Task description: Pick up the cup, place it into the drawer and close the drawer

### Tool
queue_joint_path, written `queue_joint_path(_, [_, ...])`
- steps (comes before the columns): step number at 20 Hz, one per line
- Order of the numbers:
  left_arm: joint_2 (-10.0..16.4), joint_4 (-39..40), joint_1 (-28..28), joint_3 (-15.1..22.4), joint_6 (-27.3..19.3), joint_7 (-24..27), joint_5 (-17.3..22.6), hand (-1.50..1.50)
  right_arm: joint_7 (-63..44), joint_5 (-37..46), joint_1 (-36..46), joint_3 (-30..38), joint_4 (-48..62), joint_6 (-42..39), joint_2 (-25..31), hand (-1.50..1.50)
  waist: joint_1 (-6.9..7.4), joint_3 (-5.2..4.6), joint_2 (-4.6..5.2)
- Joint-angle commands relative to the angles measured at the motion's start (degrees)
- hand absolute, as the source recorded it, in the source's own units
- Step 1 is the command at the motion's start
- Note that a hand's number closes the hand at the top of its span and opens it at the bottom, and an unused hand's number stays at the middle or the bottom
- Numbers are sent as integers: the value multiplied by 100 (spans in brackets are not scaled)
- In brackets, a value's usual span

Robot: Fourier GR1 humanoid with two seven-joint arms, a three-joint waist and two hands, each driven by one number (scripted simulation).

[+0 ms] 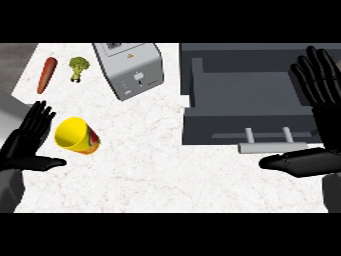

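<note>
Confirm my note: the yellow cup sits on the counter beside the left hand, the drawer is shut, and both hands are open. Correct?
One detail is wrong: the drawer is open, pulled out with its handle toward the robot, as the head view shows. The rest holds: the yellow cup sits on the counter beside the left hand, and that hand and the right hand are open.

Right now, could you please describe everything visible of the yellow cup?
The cup is bright yellow and plastic-looking, with a red and green pattern on its outer wall. It stands upright on the white marbled counter, its empty mouth facing the view. It sits at the counter's left, close beside the open left hand; whether the two touch is unclear.
</note>
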State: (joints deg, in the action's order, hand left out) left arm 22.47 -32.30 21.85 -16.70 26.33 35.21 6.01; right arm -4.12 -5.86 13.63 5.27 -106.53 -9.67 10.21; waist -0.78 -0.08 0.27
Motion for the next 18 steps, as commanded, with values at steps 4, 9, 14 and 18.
queue_joint_path(4, [81,1736,587,16,-154,1203,-514,-150,-281,-86,484,186,136,36,145,-150,-62,-13,34])
queue_joint_path(9, [-38,1991,650,44,-436,1622,-644,-150,-480,-251,453,155,-49,-2,100,-150,-115,-22,51])
queue_joint_path(14, [-44,2082,475,19,-189,2079,-635,-150,-223,-105,98,21,-143,-117,77,-150,-93,-19,43])
queue_joint_path(18, [-409,2172,614,95,-644,2168,-757,-150,-293,-172,686,238,282,-29,169,-150,-111,-30,94])
